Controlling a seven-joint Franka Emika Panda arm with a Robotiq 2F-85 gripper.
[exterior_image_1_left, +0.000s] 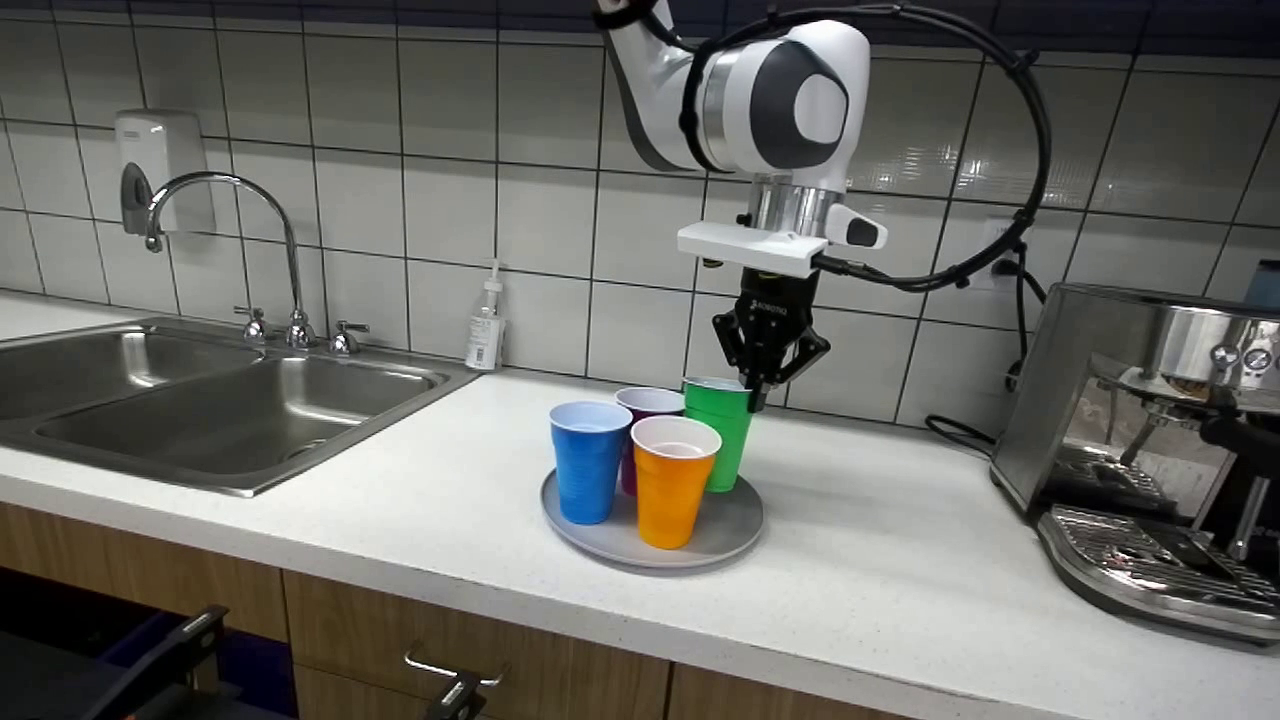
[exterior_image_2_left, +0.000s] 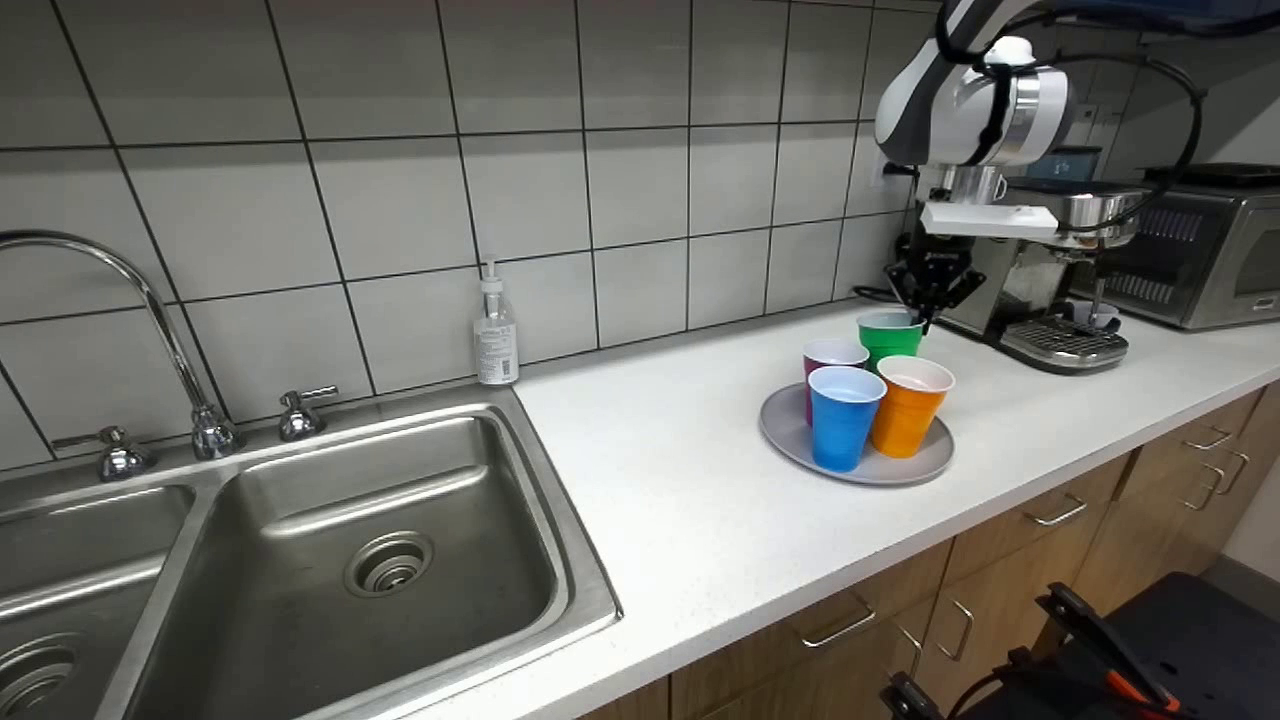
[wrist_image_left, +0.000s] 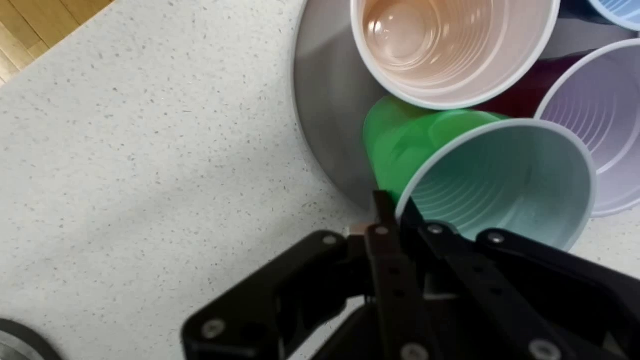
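Observation:
My gripper is shut on the rim of the green cup, one finger inside and one outside. In both exterior views the gripper points down at the right side of the green cup. That cup is near upright over the back of a grey round plate; I cannot tell if it is lifted. The orange cup, blue cup and purple cup stand upright close beside it.
A double metal sink with a faucet and a soap bottle lie to one side of the plate. An espresso machine stands on the other side. A tiled wall is behind.

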